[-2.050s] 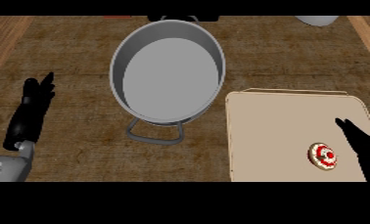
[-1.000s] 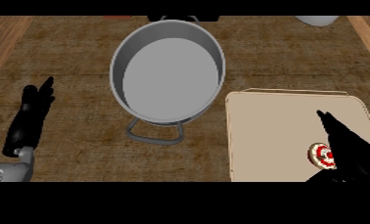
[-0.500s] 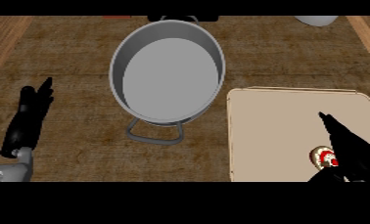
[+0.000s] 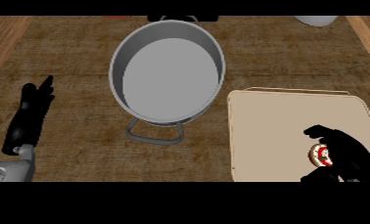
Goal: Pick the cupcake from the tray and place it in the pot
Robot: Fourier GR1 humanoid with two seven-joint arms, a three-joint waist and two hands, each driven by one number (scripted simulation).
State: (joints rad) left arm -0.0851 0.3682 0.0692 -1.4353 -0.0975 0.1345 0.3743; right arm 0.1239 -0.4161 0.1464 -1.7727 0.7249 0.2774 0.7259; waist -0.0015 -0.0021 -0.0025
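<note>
The cupcake (image 4: 320, 155) is seen on the beige tray (image 4: 274, 135), near its lower right corner, with the right hand (image 4: 345, 150) curled around it, fingers grasping it. The grey pot (image 4: 168, 71) is placed on the wooden tabletop (image 4: 72, 52), left of the tray. The left hand (image 4: 29, 115) is rested at the left edge, fingers released and straight.

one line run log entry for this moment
phase: grasping | right hand: fingers curling round cupcake on tray | left hand: open, resting at left edge | pot: holds nothing visible
</note>
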